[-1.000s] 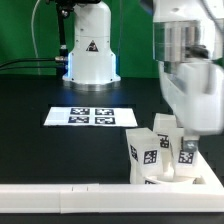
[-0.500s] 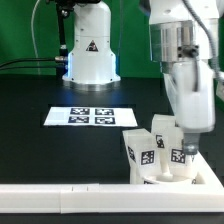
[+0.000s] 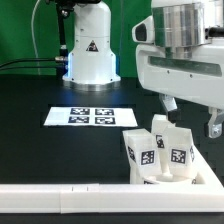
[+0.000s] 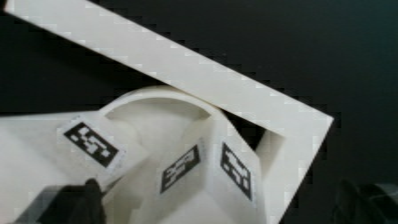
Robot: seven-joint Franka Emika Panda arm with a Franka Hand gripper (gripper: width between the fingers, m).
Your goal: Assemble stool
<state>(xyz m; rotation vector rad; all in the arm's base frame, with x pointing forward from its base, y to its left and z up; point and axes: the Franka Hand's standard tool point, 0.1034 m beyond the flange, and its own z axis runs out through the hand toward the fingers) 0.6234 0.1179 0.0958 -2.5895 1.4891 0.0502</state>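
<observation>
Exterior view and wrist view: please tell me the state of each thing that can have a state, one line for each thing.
gripper: open, raised above the stool, holding nothing.
stool: legs stand upright, close together, against the border rail; not held.
border rail: lies flat along the table edge.
marker board: lies flat on the table, apart from the stool.

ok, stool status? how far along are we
Well along, it looks. Legs with square tags stand upright on the seat, against the corner of the white rail, so several look fitted; how many, or how tightly, I cannot tell. Nothing is in hand: the gripper is open above the stool, holding nothing. Left: any leg not yet in, which these views don't show.
</observation>
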